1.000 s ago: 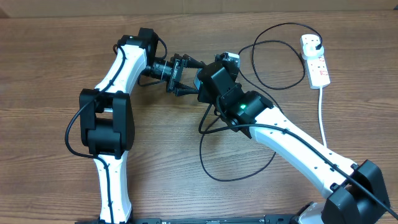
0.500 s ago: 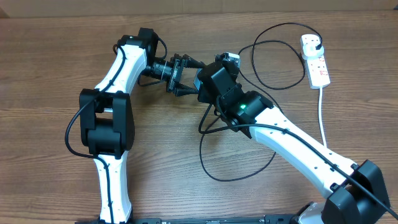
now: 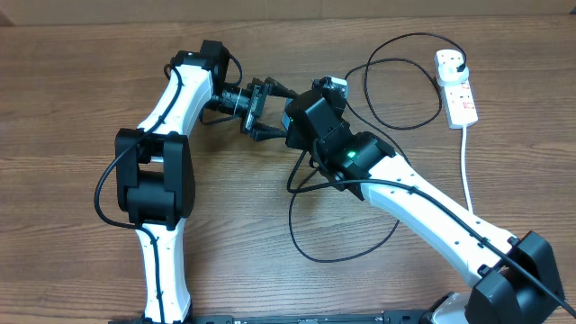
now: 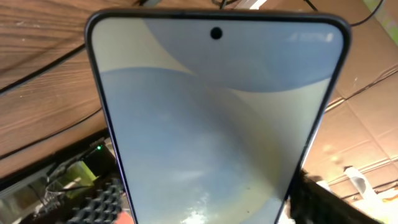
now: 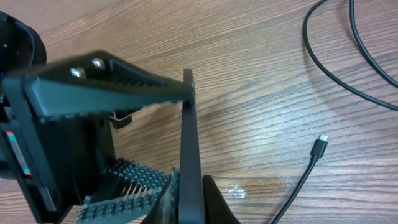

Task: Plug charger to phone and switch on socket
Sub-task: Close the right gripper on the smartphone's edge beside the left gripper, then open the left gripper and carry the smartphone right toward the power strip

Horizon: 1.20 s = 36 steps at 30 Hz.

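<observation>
Above tabletop [image 3: 72, 72], far centre: phone [image 5: 188, 137] on edge, right tool [image 5: 188, 204] clamped on it, left tool [image 3: 263, 110] straddling it, grip unclear; probably steadying phone for loose charger tip [image 5: 319, 144].

Slim blue-screened smartphone [image 4: 217, 124] on edge in my grip — thin black charger cable [image 3: 407, 36] looped, connector tip [image 5: 319, 147] lying loose nearby; white extension strip [image 3: 456, 90] well apart.

Brown wood-grain table [image 3: 72, 81]; tan cardboard [image 3: 270, 7] behind far edge; even overhead light.

Glossy glass phone [image 4: 214, 124], matt black charger [image 5: 319, 147], grained wooden table [image 5: 267, 81].
</observation>
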{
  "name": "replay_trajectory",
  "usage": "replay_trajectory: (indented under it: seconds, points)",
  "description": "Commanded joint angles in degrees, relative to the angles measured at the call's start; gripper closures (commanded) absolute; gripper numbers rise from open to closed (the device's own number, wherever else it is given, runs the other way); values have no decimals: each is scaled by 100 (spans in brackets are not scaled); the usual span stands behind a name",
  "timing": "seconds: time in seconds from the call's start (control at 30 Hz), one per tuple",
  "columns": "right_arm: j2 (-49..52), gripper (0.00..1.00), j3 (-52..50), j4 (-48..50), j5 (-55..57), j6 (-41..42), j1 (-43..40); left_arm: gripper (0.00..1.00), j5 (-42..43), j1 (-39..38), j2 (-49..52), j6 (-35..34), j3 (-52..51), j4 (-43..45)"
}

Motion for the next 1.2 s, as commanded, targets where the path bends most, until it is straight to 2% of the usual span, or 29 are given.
replay_trajectory:
  seconds: [0.0, 0.13, 0.3, 0.47, 0.57, 0.7, 0.87, 1.03, 1.17]
  points:
    - [35, 96, 151, 13, 85, -11, -9, 14, 173, -4, -278, -2, -7, 118]
    - [33, 96, 155, 35, 111, -13, -9, 5, 42, 2, -278, -4, -7, 398]
    - [26, 96, 258, 20, 452, -190, -22, 4, -332, 74, -278, 197, -7, 658]
    - [26, 96, 647, -363, 837, -468, -92, 7, -313, 444, -339, 957, -7, 841]
    - [22, 96, 944, -623, 833, -468, -214, 1, -372, 699, -518, 1530, -7, 549]
    - [17, 96, 1316, -966, 702, -468, -433, 0, -1172, 942, -1132, 1996, -7, 96]
    - [-39, 96, 1600, -1093, -389, -468, -885, 0, -2334, 1012, -2413, 2352, -7, -66]
    - [-136, 96, 1661, -1158, -1641, -463, -1513, 0, -4144, 1043, -3558, 2404, -9, -793]
    - [-140, 96, 1661, -955, -3128, -278, -2083, 0, -4439, 1049, -4033, 2490, -26, -1165]
